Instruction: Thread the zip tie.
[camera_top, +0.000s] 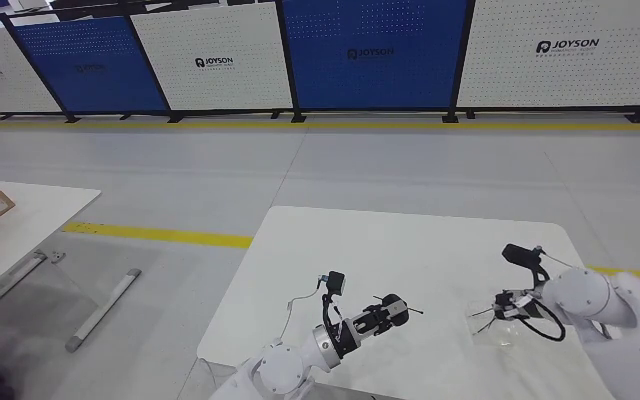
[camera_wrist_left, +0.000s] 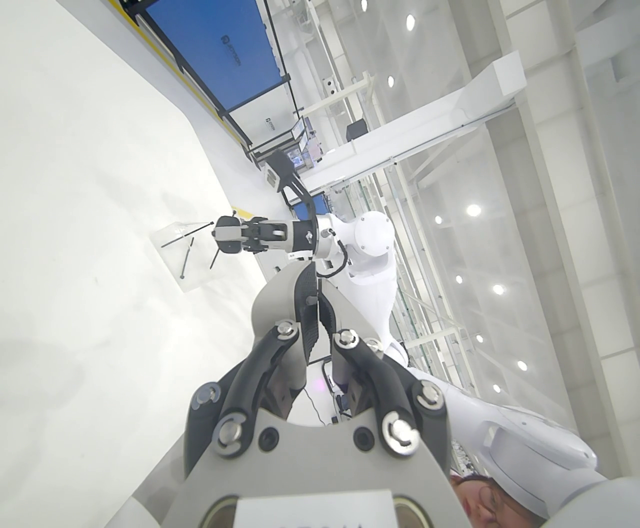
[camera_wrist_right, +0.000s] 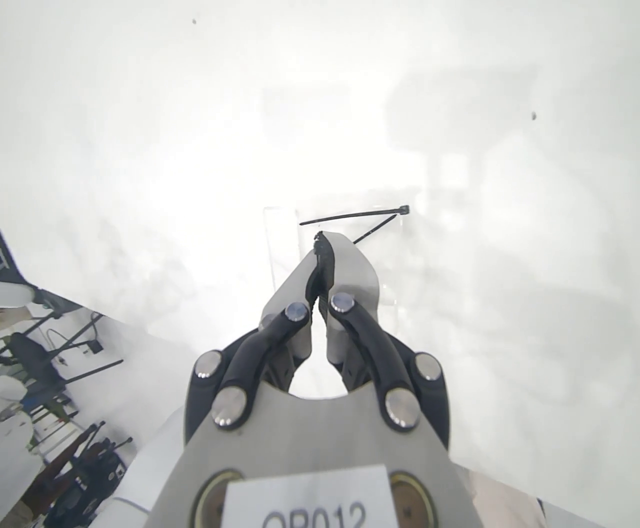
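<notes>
**Spotter:** Where's the tie, and who has it?

**Me:** The right gripper (camera_wrist_left: 226, 235) has it, fingers pressed together on the zip tie (camera_wrist_left: 215, 259). From the top, the tip overlaps the clear tray (camera_wrist_left: 170, 257), toward the right side of the table (camera_top: 420, 240). I can't tell whether it touches the tray. Two loose ties (camera_wrist_right: 350, 216) lie in the tray just past the tip.

**Spotter:** Long axis?

**Me:** Crosswise to the right fingers, with an end sticking out on each side of the tip. I can't make out which end is the head, or how it tilts against the table.

**Spotter:** Left arm?

**Me:** The left gripper (camera_top: 392, 314) is well apart, near the table's front edge. Its fingers are closed tight and point across the table straight at the right gripper. From the top, a thin dark strand (camera_top: 416, 311) crosses its tip. I can't tell whether it is pinched there.

**Spotter:** So what does the next move turn on?

**Me:** My judgement is that it turns on closing the gap along the line between the two tips. The right arm is the nearer one, since it already holds the tie. The tie lies across the left arm's approach, so the left would meet a free end side-on.

**Spotter:** Room?

**Me:** There's bare tabletop between the grippers and nothing standing in the lane. How much room the right tip has from the tray, I can't tell. On the left arm's side the front edge is close.
</notes>
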